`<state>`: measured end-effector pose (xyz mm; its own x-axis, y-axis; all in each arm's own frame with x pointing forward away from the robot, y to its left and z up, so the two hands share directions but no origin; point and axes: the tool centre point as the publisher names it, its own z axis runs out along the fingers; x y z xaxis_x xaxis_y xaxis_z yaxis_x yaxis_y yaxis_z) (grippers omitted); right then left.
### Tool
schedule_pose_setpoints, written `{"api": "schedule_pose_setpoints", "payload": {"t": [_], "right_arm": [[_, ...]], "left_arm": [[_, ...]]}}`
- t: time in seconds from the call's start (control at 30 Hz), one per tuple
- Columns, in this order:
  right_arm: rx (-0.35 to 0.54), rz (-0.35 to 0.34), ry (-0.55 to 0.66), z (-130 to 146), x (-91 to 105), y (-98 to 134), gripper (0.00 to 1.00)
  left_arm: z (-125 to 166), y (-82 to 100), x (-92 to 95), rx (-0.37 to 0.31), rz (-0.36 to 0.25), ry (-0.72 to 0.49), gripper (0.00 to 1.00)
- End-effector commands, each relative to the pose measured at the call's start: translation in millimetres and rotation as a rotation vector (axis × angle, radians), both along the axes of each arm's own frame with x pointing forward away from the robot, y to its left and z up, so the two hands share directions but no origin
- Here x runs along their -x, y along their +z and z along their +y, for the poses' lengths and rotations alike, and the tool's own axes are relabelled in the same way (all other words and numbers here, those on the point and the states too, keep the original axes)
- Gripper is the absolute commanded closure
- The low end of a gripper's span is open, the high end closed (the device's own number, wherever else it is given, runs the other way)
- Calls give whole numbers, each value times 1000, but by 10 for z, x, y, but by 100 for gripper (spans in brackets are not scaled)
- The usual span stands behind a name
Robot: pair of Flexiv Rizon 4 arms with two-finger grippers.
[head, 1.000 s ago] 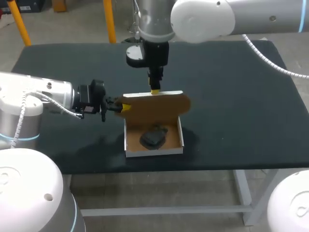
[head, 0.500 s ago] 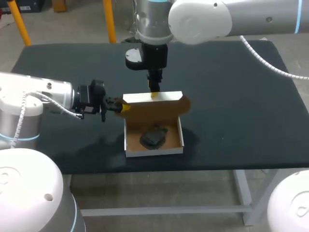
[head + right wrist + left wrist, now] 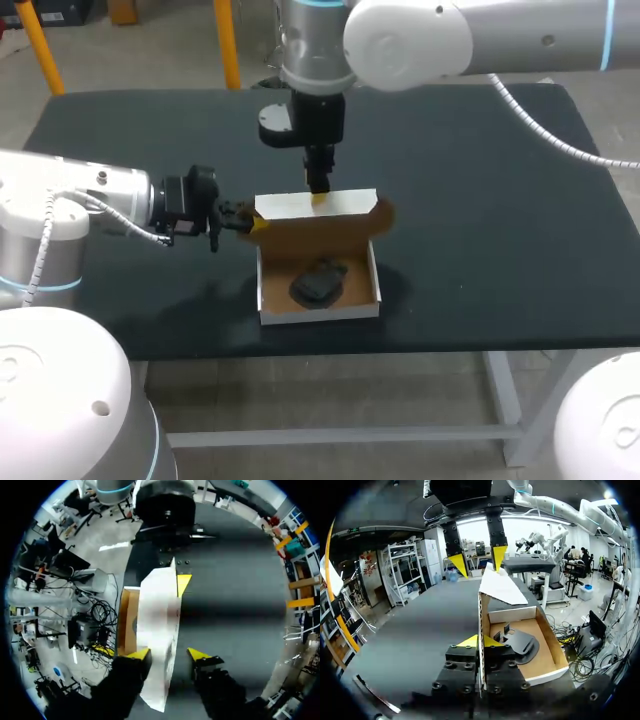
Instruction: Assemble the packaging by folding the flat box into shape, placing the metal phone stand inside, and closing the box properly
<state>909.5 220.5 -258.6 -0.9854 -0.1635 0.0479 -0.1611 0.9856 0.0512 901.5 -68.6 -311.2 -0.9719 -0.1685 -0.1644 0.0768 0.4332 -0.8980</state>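
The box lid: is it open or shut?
Open: the lid stands up over the box, and the phone stand shows inside.

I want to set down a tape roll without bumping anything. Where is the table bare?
Widest bare table lies right of the box, out to the right edge. The far left corner is free too. Crowded: the box's left side, gripped by the left claw, and its raised lid, with the right claw open over it.

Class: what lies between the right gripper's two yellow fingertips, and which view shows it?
The raised white lid lies between the right gripper's open fingers, as seen in the right wrist view.
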Motion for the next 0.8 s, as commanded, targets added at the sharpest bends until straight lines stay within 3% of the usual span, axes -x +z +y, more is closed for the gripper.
{"api": "schedule_pose_setpoints", "payload": {"t": [0.03,0.33,0.43,0.5,0.53,0.8], "right_arm": [[14,18,5,61,-47,-56,51],[20,35,9,95,-65,-116,52],[22,39,9,99,-71,-130,66],[24,43,9,101,-70,-142,93],[24,45,10,102,-67,-148,100],[18,48,12,87,-37,-159,100]], "left_arm": [[-9,1,-3,1,-1,0,100],[-9,1,-3,1,-1,0,100],[-9,1,-3,1,-1,0,100],[-9,1,-3,1,-1,0,100],[-9,1,-3,1,-1,0,100],[-9,1,-3,1,-1,0,100]]}}
